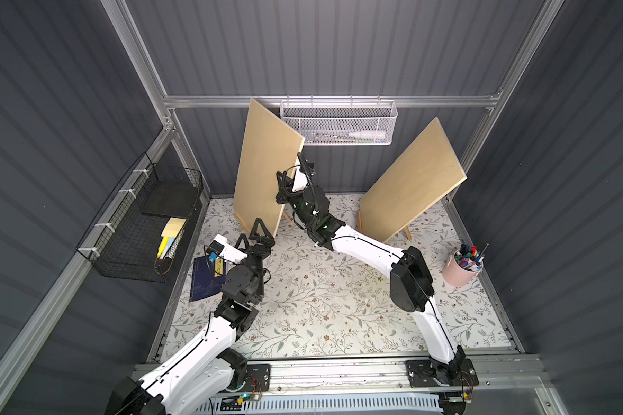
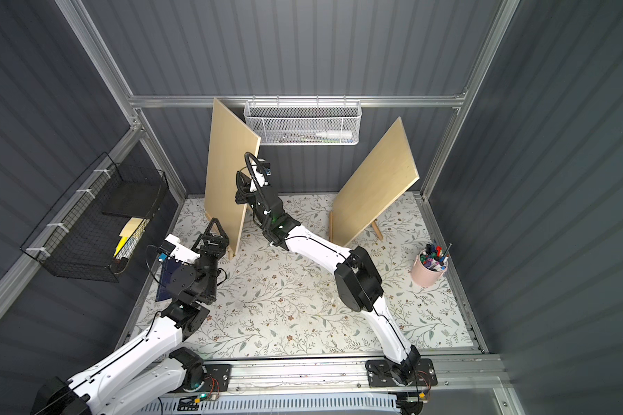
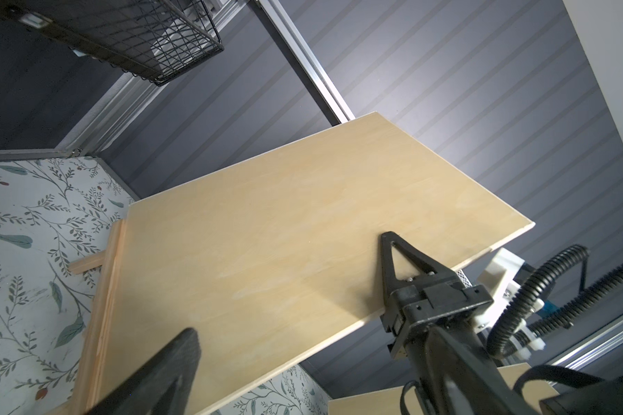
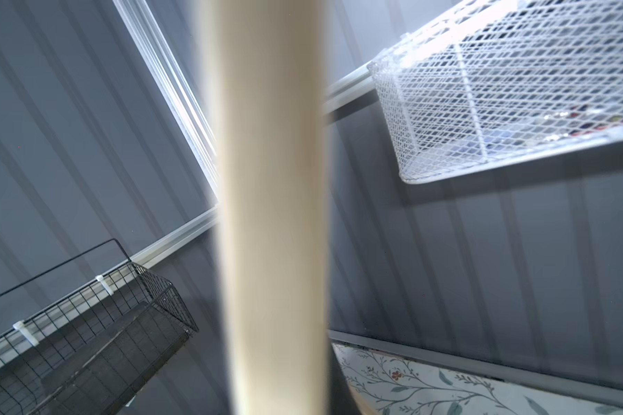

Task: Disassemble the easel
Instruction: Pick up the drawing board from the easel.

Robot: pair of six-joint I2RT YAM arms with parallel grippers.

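Observation:
Two wooden easels stand at the back of the floral table, each with a pale board on it. The left board [image 1: 263, 169] [image 2: 227, 169] leans on its easel's ledge [image 3: 105, 287], and the easel's legs [image 1: 241, 222] show below. My right gripper [image 1: 284, 184] [image 2: 243, 184] is shut on this board's right edge; one of its fingers [image 3: 392, 258] lies flat on the board's face, and the edge [image 4: 274, 215] fills the right wrist view. My left gripper [image 1: 254, 239] [image 2: 213, 233] stands open just in front of the board's lower corner, holding nothing. The second board [image 1: 410, 179] stands at the right.
A black wire basket [image 1: 148, 222] hangs on the left wall. A white mesh basket [image 1: 339, 122] hangs on the back rail beside the left board's top. A pink cup of markers [image 1: 463, 267] stands at the right, and a dark blue booklet [image 1: 204, 280] lies by the left arm.

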